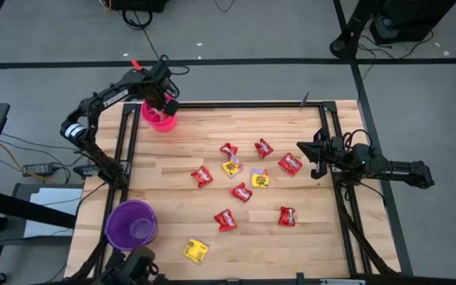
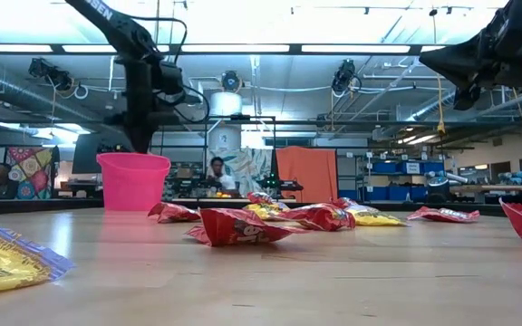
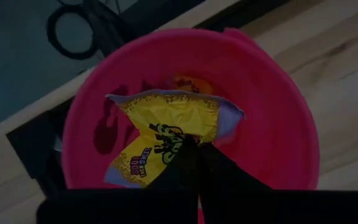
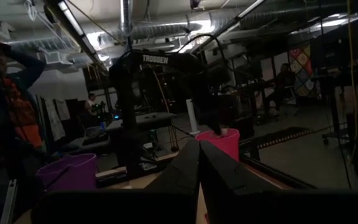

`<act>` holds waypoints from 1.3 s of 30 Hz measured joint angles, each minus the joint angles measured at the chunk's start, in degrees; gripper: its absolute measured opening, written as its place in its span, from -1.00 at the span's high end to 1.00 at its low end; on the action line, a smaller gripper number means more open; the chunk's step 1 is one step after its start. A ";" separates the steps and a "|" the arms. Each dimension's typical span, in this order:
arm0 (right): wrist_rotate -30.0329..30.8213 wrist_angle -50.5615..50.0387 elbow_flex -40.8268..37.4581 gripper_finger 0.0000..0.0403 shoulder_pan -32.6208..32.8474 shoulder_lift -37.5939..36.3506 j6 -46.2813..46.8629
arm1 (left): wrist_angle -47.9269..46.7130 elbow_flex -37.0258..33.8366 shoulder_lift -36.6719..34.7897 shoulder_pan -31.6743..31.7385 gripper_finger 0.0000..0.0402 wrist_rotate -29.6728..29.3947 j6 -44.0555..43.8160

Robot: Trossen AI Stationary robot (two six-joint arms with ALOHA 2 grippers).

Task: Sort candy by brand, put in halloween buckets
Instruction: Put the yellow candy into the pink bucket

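Grey floor with dark seam lines, cables at 12 o'clock | exposed ducts and strip lights overhead | orange panel, blue bins | seated person behind

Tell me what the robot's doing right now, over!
Left tool shut on yellow candy, over the pink bucket. Right tool shut, empty, at the table's right edge. Red candy waiting. Nothing in the way.

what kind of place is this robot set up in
Probably a robotics lab or open workshop. The low view shows exposed ceiling ducts, strip lights and blue storage bins beyond the wooden table, and the high view shows cables trailing over the grey floor.
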 joint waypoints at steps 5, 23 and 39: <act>0.03 -0.04 0.00 0.89 0.00 0.02 -0.04 | 0.03 0.00 0.38 0.12 0.87 -1.50 -3.49; -0.02 -0.05 0.00 0.89 0.00 0.01 -0.49 | -8.44 9.98 -2.53 -1.23 0.31 -2.35 -3.15; -0.55 -0.08 0.00 0.89 0.00 0.02 -0.67 | -23.08 30.51 -8.11 -29.02 0.31 0.69 -12.12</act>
